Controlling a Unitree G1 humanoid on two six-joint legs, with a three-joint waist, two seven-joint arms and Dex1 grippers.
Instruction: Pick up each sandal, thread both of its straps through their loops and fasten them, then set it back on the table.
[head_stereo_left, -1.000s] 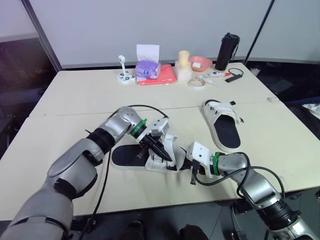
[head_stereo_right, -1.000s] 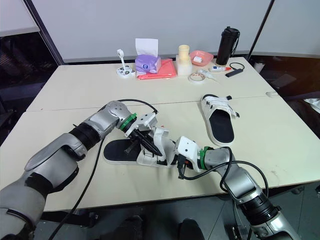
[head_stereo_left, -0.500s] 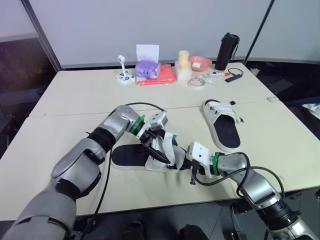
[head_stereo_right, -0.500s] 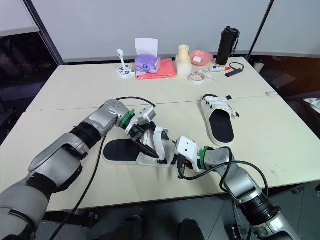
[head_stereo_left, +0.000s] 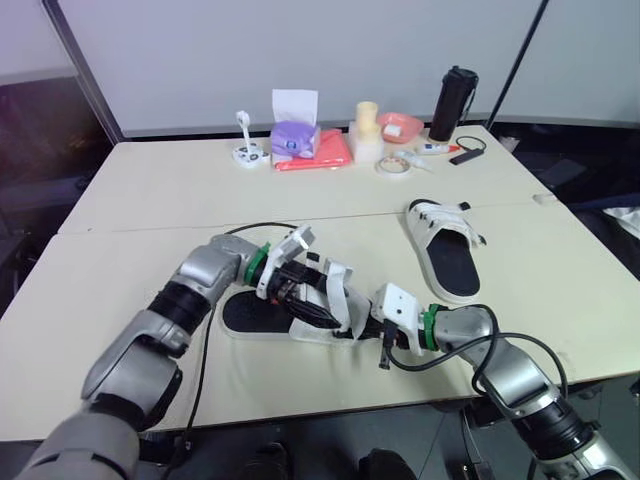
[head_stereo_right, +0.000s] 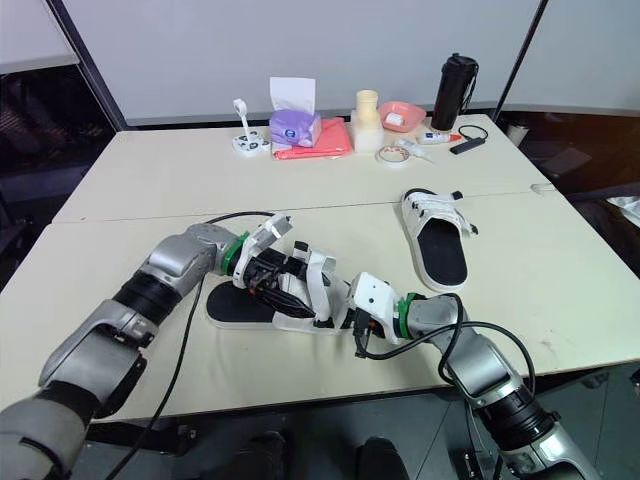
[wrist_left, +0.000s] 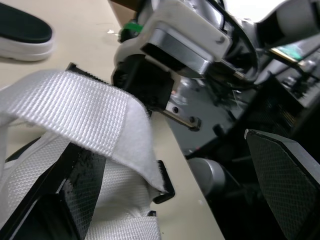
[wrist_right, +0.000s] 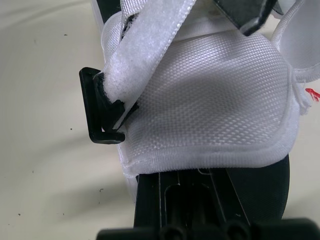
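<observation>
The near sandal (head_stereo_left: 255, 312) lay flat on the table (head_stereo_left: 150, 200), lower centre of the head views, black sole up and toe pointing to the frame's right. That placed its white straps between the two arms.

From the left, the left gripper (head_stereo_left: 312, 300) reached in over the straps. In its wrist view the jaws stood wide, one pad (wrist_left: 85, 190) lying against a raised strap (wrist_left: 75, 107) and the other well apart. It looked set to take the strap end rather than clamped on it. Just right of that strap, at the sandal's edge, sat a black loop (wrist_right: 100, 112) with the strap end folded against it, not yet drawn through, as far as I could judge.

Further right, the right gripper (head_stereo_left: 385, 348) sat low at the sandal's toe end, probably to steady the shoe. It was shut, perhaps on a thin part of the sandal.

At right centre the second sandal (head_stereo_left: 447, 262) rested well apart.

Counted — two sandals, two grippers, one loop seen plainly.
</observation>
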